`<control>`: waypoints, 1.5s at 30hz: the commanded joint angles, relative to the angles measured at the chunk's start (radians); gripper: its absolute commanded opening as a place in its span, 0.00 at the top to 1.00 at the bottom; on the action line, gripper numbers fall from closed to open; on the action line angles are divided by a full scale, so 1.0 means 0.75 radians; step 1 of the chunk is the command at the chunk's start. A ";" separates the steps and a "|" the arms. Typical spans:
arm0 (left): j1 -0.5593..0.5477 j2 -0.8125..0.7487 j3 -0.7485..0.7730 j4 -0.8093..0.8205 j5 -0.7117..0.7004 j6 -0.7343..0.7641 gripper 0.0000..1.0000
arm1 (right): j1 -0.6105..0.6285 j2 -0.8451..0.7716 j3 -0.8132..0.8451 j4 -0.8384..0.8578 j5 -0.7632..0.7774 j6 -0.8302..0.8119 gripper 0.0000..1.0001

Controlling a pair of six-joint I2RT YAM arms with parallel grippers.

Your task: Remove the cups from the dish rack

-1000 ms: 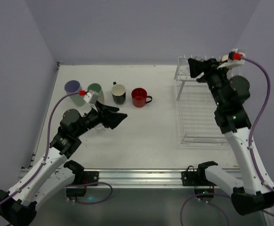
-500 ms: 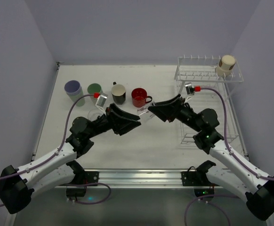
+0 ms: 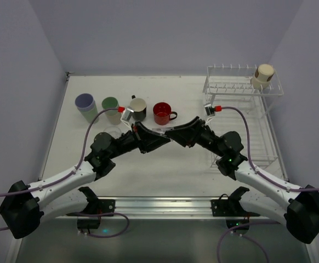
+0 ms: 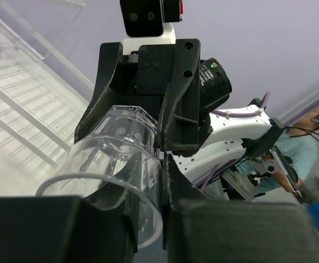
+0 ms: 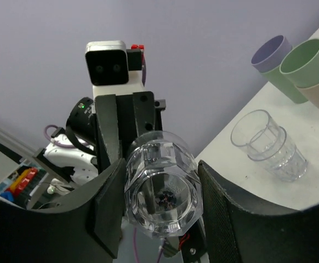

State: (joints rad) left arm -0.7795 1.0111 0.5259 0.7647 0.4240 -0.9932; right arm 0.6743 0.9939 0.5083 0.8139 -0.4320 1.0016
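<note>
Since the clear glass (image 4: pixel 115 145) looks light, slick and breakable, its thick base suits clamping. It hangs above the bench (image 3: pixel 170 170), squeezed by the right gripper (image 5: pixel 163 208). The left gripper (image 4: pixel 150 215) straddles its rim wall, pinch untellable.

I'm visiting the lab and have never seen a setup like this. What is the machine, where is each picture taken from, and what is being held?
These are two robot arms bolted to a table. One picture looks down from above; the other two come from a camera on each wrist. The right gripper holds a clear glass near its base; the left gripper is at its rim, but whether it grips is unclear. On the table stand a lavender tumbler, a green tumbler, a black mug and a red mug. A beige cup sits on the wire dish rack.
</note>
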 commanded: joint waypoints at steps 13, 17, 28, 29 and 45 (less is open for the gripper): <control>-0.008 0.206 0.644 -1.687 -0.641 0.733 1.00 | 0.017 -0.450 -0.132 -0.763 0.367 -0.404 0.01; -0.010 0.382 0.737 -1.840 -0.729 0.841 1.00 | 0.017 -0.595 -0.179 -0.964 0.459 -0.454 0.01; -0.010 0.815 0.853 -1.952 -0.847 0.968 1.00 | 0.017 -0.781 -0.187 -1.198 0.574 -0.517 0.01; -0.008 0.836 0.853 -1.952 -0.856 0.974 1.00 | 0.017 -0.773 -0.189 -1.198 0.574 -0.517 0.01; 0.007 0.853 0.843 -1.928 -0.936 0.970 0.46 | 0.017 -0.761 -0.060 -1.249 0.668 -0.556 0.01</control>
State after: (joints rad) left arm -0.7834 1.7199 1.1275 -0.6743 -0.2413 -0.2710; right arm 0.6827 0.4091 0.3840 -0.1246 0.0288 0.6182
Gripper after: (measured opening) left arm 0.519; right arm 0.989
